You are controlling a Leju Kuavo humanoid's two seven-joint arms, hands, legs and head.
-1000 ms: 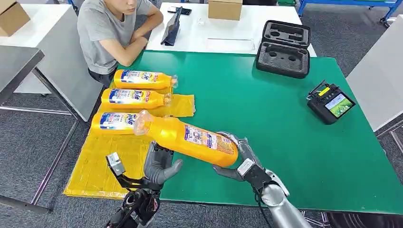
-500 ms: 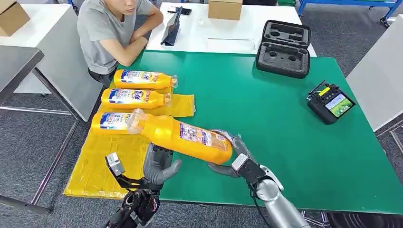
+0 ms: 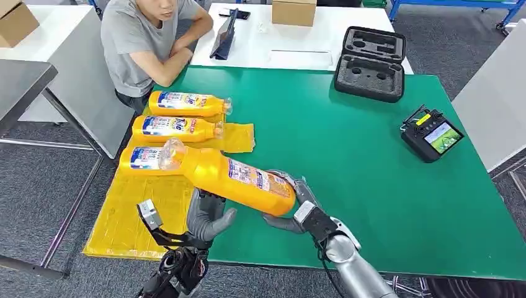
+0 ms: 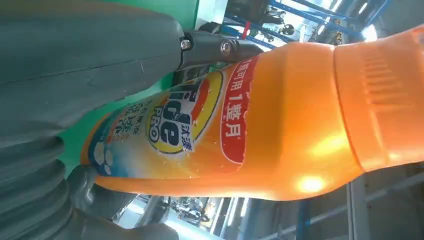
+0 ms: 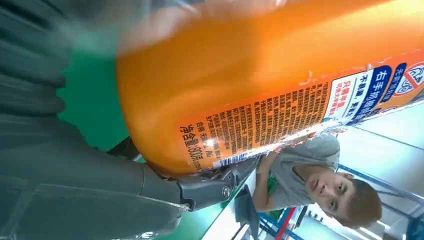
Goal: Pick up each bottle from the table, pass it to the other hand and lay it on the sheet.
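My right hand grips an orange detergent bottle by its base and holds it tilted above the table's front edge, cap end over the yellow sheet. My left hand stands just beneath the bottle's middle, fingers apart and pointing up; whether they touch it I cannot tell. In the left wrist view the bottle lies close across my left hand. In the right wrist view my right hand wraps the bottle's base. Three more orange bottles lie side by side on the sheet.
A person sits at the green table's far left corner, arms resting near the sheet. A black foam case sits at the back, a remote controller at the right. A white table behind carries a cardboard box.
My right hand has carried the bottle leftward, so its cap end now overlaps the nearest lying bottle. My left hand has stayed in place under it.
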